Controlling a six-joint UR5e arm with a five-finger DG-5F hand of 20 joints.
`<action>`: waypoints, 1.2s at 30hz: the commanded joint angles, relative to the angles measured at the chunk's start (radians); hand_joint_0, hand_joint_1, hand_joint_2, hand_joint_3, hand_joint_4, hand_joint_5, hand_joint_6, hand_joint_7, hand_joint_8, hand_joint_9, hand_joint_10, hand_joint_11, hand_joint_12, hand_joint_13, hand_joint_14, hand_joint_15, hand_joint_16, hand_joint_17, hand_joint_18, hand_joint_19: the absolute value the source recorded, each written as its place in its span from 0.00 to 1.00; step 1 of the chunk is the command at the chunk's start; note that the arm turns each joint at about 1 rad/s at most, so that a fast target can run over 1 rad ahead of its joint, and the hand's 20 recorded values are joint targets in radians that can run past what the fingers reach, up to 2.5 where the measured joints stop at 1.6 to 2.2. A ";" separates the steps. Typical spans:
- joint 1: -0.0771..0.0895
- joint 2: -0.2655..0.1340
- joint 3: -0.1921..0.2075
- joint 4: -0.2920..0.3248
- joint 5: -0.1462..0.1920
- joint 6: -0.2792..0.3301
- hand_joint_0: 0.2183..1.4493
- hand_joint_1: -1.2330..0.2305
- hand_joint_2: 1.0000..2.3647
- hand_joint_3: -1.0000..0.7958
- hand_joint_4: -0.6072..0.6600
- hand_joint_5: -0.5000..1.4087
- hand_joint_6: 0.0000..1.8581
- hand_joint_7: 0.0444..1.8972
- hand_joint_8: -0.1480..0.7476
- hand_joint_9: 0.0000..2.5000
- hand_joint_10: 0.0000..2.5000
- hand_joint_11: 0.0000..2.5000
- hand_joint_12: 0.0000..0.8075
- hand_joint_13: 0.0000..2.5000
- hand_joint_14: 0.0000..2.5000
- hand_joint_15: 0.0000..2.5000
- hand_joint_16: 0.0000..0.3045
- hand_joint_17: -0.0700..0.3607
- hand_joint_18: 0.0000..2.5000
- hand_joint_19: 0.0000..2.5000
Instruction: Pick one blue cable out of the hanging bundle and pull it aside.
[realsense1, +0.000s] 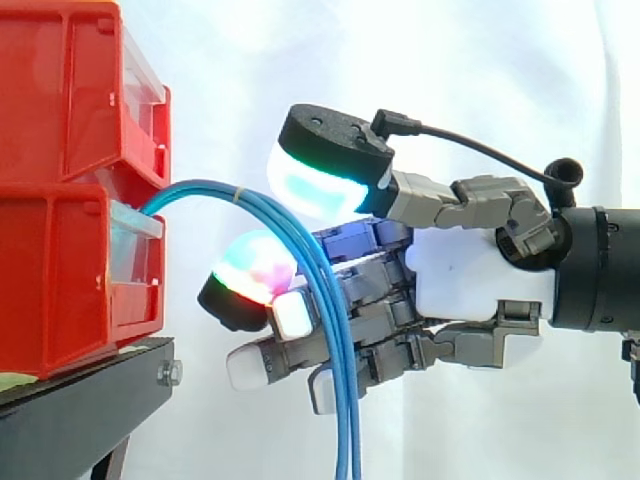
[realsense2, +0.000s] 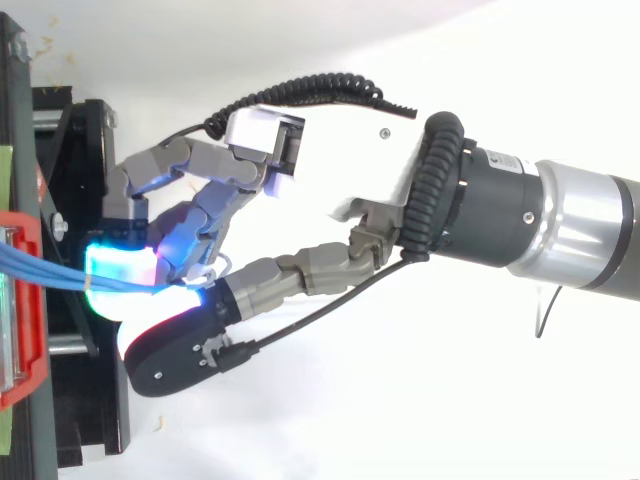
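Blue thin cables - several strands leave the lower red plastic bin, arc over and hang straight down just beside it. Risk: more than one strand comes along, since they run tight together through the grip. A hard sideways pull could also tug the bin. Grey-and-white robot hand is half closed round the bundle - glowing thumb pad on top of the arc, curled fingers under and behind it. Can't tell how many strands it has.

hand white palm | grey fingers | cyan-green pads | black-silver wrist
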 joint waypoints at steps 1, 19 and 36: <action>0.001 -0.002 -0.001 0.006 0.005 -0.044 0.23 0.38 0.00 0.29 0.71 0.19 0.47 0.57 0.58 0.35 0.01 0.20 0.47 0.31 0.00 0.15 0.18 0.45 0.38 0.21; 0.001 -0.005 0.000 0.027 0.010 -0.044 0.28 0.44 0.01 0.34 0.70 0.19 0.46 0.58 0.57 0.36 0.00 0.20 0.46 0.31 0.00 0.15 0.17 0.43 0.37 0.22; -0.001 -0.005 0.034 -0.028 0.002 -0.024 0.31 0.35 0.02 0.48 0.67 0.19 0.48 0.63 0.57 0.35 0.00 0.21 0.45 0.31 0.00 0.14 0.16 0.42 0.38 0.21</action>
